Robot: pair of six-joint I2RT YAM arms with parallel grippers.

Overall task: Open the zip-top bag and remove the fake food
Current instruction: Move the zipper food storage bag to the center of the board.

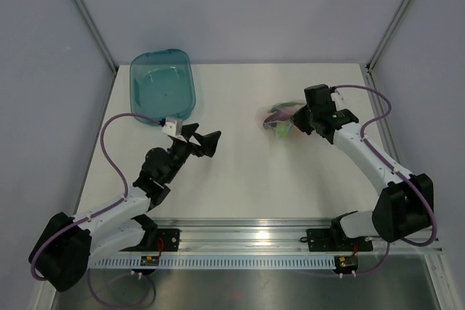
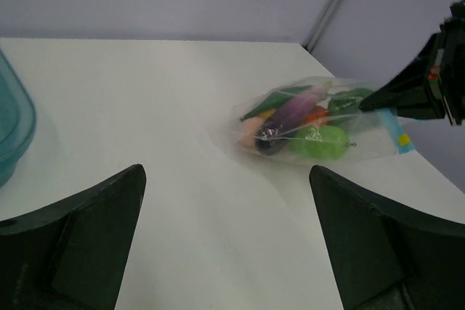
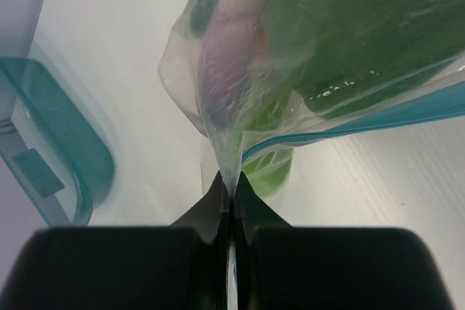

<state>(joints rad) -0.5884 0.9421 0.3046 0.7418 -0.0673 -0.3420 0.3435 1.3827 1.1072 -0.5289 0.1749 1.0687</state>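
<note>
1. While the right claw (image 3: 231, 186) is pressed together on a fold of the zip-top bag (image 3: 305, 41), just beside its blue zip strip (image 3: 378, 115), the left claw (image 1: 203, 138) stands spread wide and holds nothing.
2. From the right claw the bag stretches leftward over the far right part of the table (image 1: 240, 186). Its long axis runs left to right, with the mouth at the right claw and the closed end toward the left arm.
3. Inside, the fake food (image 2: 316, 141) lies bunched together.
4. Facing that closed end, the left claw is well apart from the bag. To take the opposite lip it would likely have to travel right, to the mouth.
</note>
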